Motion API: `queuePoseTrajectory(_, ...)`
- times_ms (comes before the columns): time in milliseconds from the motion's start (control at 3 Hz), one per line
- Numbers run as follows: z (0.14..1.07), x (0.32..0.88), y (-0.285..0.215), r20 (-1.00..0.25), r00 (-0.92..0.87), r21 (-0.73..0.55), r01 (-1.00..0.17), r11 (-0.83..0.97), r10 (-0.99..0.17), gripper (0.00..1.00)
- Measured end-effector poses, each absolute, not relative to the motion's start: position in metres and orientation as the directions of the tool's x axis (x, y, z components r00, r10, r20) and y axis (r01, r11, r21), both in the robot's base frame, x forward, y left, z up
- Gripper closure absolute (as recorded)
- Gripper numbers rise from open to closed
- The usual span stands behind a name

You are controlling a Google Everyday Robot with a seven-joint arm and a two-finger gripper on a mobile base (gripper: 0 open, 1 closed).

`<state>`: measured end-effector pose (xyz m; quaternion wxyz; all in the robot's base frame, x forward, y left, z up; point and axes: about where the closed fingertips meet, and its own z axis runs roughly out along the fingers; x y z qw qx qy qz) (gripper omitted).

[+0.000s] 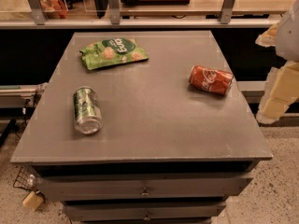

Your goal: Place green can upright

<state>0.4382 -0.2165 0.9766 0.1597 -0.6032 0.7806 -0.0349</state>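
Note:
The green can (87, 109) lies on its side on the left part of the grey table top (149, 125), its silver end facing the front edge. My gripper (274, 101) hangs off the table's right side, beyond the edge, far from the green can and holding nothing that I can see.
A red cola can (210, 80) lies on its side at the right of the table. A flat green snack pouch (113, 52) lies at the back left. Drawers (145, 189) sit under the table front. A shelf rail (140, 22) runs behind the table.

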Motion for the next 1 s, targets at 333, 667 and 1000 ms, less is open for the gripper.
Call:
queuePoseTrajectory(333, 0.977, 0.438, -0.217, -0.207, -0.221, -0.247, -0.931, 0.270, -0.953, 0.00)
queuePoseTrajectory(667, 0.974, 0.453, -0.178, -0.246, -0.171, -0.224, -0.948, 0.228, -0.954, 0.00)
queuePoseTrajectory(1000, 0.959, 0.468, -0.095, -0.314, -0.135, -0.172, -0.965, 0.196, -0.940, 0.00)
